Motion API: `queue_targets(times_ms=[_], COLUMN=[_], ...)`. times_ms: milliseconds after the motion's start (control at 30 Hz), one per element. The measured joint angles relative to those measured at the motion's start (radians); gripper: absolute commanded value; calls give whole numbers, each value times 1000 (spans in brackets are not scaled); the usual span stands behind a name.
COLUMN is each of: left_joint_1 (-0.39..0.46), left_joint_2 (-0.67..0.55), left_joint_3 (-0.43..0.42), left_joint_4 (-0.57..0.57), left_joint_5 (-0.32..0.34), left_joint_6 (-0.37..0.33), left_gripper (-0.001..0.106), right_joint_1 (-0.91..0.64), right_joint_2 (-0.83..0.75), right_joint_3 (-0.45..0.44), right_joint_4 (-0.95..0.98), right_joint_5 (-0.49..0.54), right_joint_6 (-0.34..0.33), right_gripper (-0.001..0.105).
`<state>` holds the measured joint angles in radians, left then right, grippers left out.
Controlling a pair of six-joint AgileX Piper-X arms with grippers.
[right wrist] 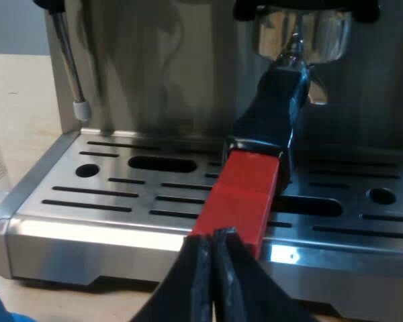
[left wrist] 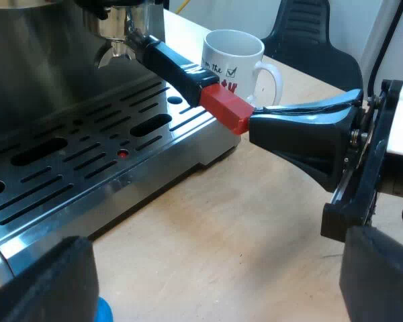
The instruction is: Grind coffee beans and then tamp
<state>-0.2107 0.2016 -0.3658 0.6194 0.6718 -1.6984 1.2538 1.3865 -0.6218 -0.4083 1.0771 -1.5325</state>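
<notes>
Holder (right wrist: pixel 302 40) locked into espresso machine (left wrist: pixel 54 60) front. Dark handle (right wrist: pixel 272 107) juts out over machine's drip tray (left wrist: pixel 87 174); red end (right wrist: pixel 245 194) reaches tray's outer edge. Right gripper (right wrist: pixel 213 236) at red end's tip, seemingly touching; fingers pressed together, nothing between them. Left gripper (left wrist: pixel 218 255) low before machine's tray, fingers spread wide, empty. Mug (left wrist: pixel 232 64) just beside machine's tray.

Matte black, tapered fingers (right wrist: pixel 188 288)
</notes>
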Motion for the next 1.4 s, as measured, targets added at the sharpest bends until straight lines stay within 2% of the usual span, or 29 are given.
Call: queue_targets(times_ms=[233, 400, 500, 1400], left_joint_1=[0, 0, 0, 0], left_joint_2=[0, 0, 0, 0], left_joint_3=[0, 0, 0, 0], left_joint_4=[0, 0, 0, 0], left_joint_5=[0, 0, 0, 0], left_joint_6=[0, 0, 0, 0], left_gripper=[78, 78, 78, 78], right_joint_1=[4, 2, 5, 73], right_joint_2=[0, 0, 0, 0], right_joint_3=[0, 4, 4, 4], right_joint_4=[7, -2, -25, -14], right_joint_5=[38, 126, 133, 166], right_joint_6=[-4, -28, -68, -75], right_gripper=[0, 0, 0, 2])
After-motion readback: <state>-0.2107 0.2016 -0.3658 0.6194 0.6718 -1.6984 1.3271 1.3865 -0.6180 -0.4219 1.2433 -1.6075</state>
